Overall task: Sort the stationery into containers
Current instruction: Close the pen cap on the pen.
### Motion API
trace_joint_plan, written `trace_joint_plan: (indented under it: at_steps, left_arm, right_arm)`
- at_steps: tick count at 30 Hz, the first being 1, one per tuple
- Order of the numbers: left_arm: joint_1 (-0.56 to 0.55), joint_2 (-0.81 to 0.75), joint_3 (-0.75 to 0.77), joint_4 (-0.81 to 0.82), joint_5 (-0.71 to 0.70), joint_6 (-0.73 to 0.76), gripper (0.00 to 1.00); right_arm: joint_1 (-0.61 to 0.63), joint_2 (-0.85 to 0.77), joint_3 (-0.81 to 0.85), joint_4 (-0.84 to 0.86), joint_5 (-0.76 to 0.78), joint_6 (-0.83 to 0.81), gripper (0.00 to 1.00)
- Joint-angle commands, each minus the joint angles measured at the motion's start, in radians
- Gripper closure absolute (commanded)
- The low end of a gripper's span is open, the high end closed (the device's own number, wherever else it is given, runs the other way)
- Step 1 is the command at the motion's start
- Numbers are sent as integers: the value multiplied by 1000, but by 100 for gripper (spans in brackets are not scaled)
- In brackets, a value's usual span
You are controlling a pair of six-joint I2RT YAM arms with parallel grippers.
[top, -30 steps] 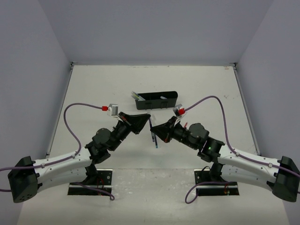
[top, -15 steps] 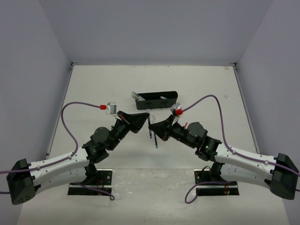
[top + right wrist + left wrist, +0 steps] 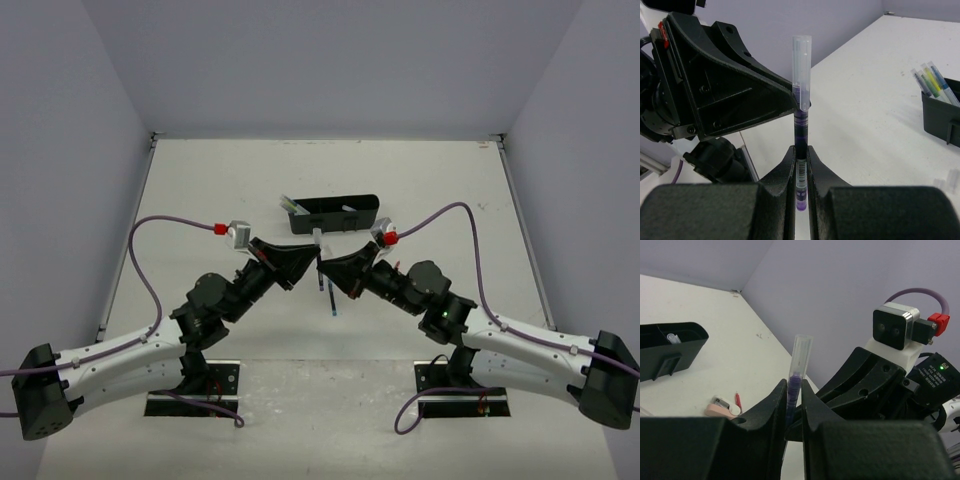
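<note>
Just on the arms' side of the black tray [image 3: 335, 215], a purple pen [image 3: 801, 100] stood upright, pinched by both claws. The right gripper [image 3: 800, 155] clamped its lower barrel. The left gripper [image 3: 794, 390] closed on it higher, below the clear cap [image 3: 802, 55]. A pinkish eraser [image 3: 722, 409] lay near the tray.

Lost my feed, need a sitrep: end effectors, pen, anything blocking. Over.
Left end effector shut on purple pen. Right end effector shut on same pen. Pen not yet in tray. Path to tray looks open.
</note>
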Motion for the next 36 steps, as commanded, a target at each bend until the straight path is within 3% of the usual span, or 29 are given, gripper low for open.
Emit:
trace_joint_plan:
  at_steps: [1, 4, 10, 15, 21, 24, 27, 31, 35, 36]
  left_arm:
    - [-8, -5, -20, 25, 82, 59, 83]
    - [-8, 3, -18, 35, 109, 66, 79]
    - [-8, 16, -20, 79, 180, 87, 80]
    - [-8, 17, -14, 82, 181, 89, 99]
    - [-8, 1, 1, 87, 204, 128, 100]
    - [-8, -8, 10, 105, 256, 181, 100]
    - [-8, -12, 20, 118, 290, 222, 100]
    - [-10, -17, 27, 132, 321, 238, 100]
    - [-8, -16, 31, 125, 337, 243, 100]
    - [-8, -16, 31, 122, 340, 245, 100]
  right_arm:
    - [-3, -44, 34, 92, -32, -29, 100]
    - [-3, -59, 31, 92, -56, -32, 100]
    - [-3, -78, 37, 83, -108, -46, 100]
    - [-3, -85, 39, 71, -126, -53, 100]
    - [-2, -78, 34, 59, -152, -55, 100]
    - [-2, -43, 53, 32, -194, -58, 78]
    - [-2, 1, 76, 20, -251, -56, 71]
    - [-2, 20, 82, 30, -251, -51, 76]
    - [-3, 7, 99, 15, -249, -62, 99]
    - [-3, 4, 100, 14, -249, -65, 100]
